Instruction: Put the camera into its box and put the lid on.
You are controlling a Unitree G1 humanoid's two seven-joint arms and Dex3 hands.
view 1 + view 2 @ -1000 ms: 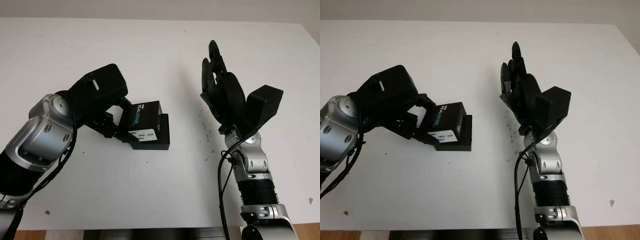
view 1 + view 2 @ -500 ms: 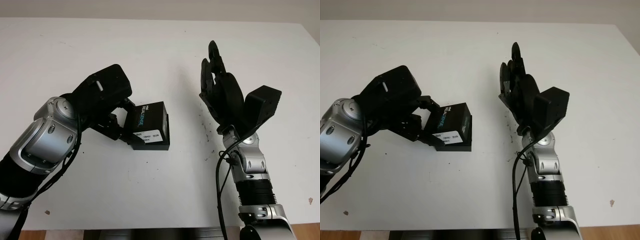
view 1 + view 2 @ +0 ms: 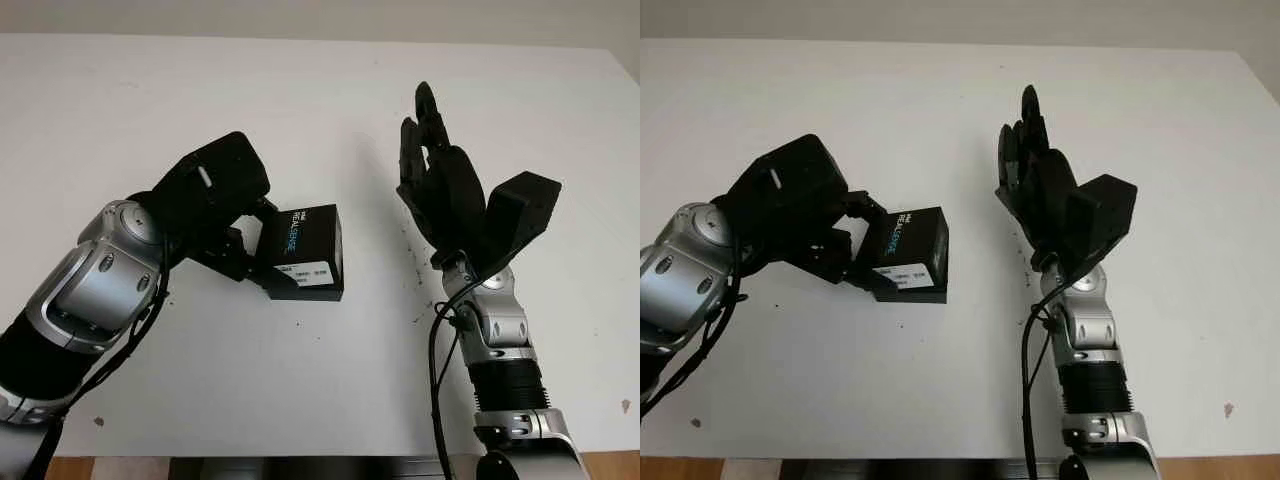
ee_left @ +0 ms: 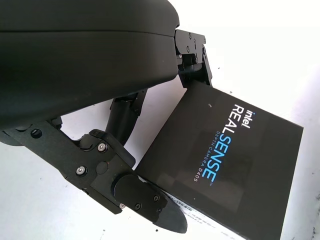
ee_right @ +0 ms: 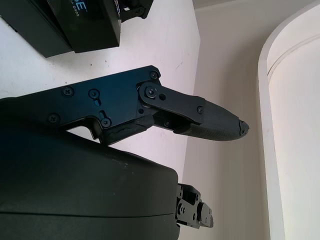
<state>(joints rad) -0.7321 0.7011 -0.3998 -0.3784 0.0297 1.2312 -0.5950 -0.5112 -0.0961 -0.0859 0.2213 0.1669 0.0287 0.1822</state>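
The black lid (image 3: 307, 233), printed "Intel RealSense", is tilted over the black box base (image 3: 318, 291) on the white table, left of centre. It covers nearly all of the base, and a white label shows on its near side. My left hand (image 3: 248, 248) holds the lid by its left edge, its fingers (image 4: 150, 207) closing on that edge of the lid (image 4: 235, 165). My right hand (image 3: 432, 170) is raised to the right of the box, open and well apart from it. The camera is hidden from view.
The white table (image 3: 200, 90) stretches around the box, with small dark specks (image 3: 412, 262) between the box and the right arm. The table's front edge runs along the bottom of the eye views.
My left hand has carried the lid to the right, so it now sits over the base instead of hanging off its left side. The right hand has barely moved.
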